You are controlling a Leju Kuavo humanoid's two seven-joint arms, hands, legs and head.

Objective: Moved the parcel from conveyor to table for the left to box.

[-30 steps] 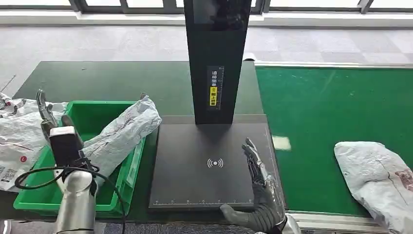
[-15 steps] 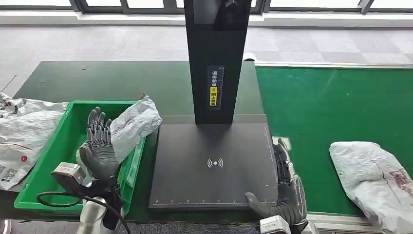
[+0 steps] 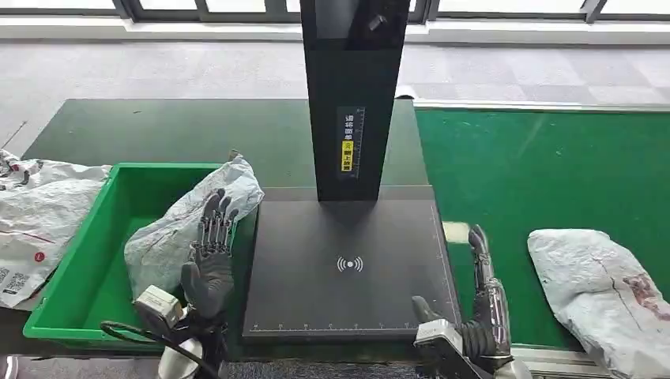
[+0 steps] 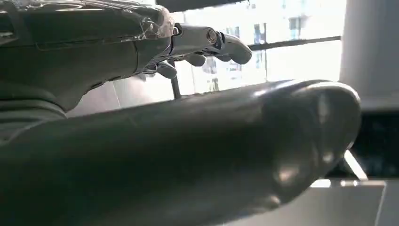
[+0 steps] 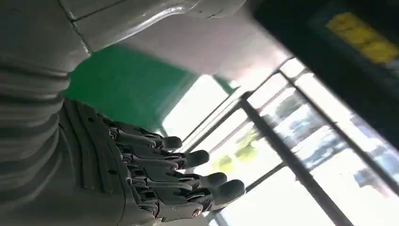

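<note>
Item: parcel (image 3: 608, 288) at the conveyor's (image 3: 513, 174) near right edge, unlifted; my right hand (image 3: 482, 304) beside it, fingers spread, holding nothing, placed to reach; left hand (image 3: 209, 260) likewise unladen.

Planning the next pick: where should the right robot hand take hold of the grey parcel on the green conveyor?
Probably the near-left end of the parcel, coming from its left, where the open right robot hand already stands. The bag lies flat and looks soft, so its bulging edge should give the fingers something to close on.
</note>
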